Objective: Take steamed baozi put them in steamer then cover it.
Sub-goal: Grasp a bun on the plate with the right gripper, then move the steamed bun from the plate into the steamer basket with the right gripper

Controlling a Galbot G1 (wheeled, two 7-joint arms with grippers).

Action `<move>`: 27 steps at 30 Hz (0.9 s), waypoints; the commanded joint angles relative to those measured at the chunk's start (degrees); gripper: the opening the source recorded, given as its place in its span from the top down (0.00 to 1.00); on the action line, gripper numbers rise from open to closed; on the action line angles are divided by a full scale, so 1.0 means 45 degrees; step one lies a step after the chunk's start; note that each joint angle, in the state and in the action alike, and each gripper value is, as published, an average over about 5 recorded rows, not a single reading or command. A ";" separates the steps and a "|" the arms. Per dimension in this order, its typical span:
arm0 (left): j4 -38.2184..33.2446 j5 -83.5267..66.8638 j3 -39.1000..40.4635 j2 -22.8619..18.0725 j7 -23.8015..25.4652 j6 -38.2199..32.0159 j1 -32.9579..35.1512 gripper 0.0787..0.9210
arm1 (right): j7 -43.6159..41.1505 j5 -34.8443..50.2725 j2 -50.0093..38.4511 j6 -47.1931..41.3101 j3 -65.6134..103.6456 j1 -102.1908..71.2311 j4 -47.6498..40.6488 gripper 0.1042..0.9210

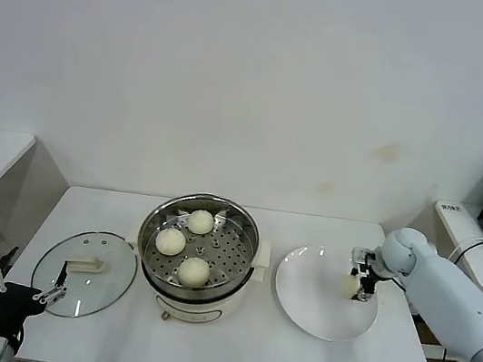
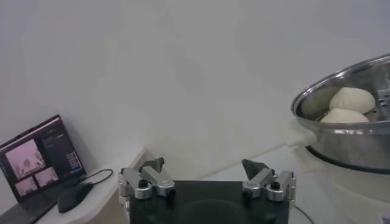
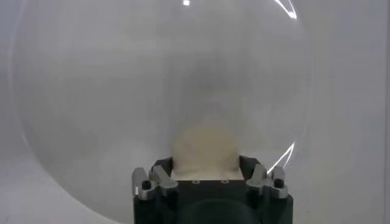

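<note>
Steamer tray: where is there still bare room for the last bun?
In the steamer, three baozi crowd the back, left and front; the tray's right side is bare. The right gripper straddles the fourth bun on the plate.

Right tool (image 1: 361, 275) lowered; left tool (image 1: 23, 282) open

I see three off-white baozi (image 1: 201, 221) on the steamer's (image 1: 244, 224) shiny silver perforated tray, above its cream base. The plate (image 1: 306, 292) is plain white, as is the table (image 1: 332, 361). The lid (image 1: 111, 252) is clear glass with a cream handle.
</note>
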 commanded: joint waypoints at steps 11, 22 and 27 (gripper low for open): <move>-0.0019 -0.0024 0.0074 0.0120 -0.0007 0.0003 -0.0094 0.12 | -0.0409 0.3471 -0.2077 -0.1492 -0.3825 0.4535 0.3814 0.33; 0.0141 -0.0070 0.0159 0.0364 -0.0016 0.0000 -0.0288 0.12 | 0.0216 0.6148 -0.0630 -0.3315 -0.7463 0.9771 0.5678 0.32; 0.0221 -0.0082 0.0211 0.0405 -0.0010 0.0002 -0.0398 0.12 | 0.0744 0.7886 0.0689 -0.4060 -0.8331 1.0718 0.6026 0.31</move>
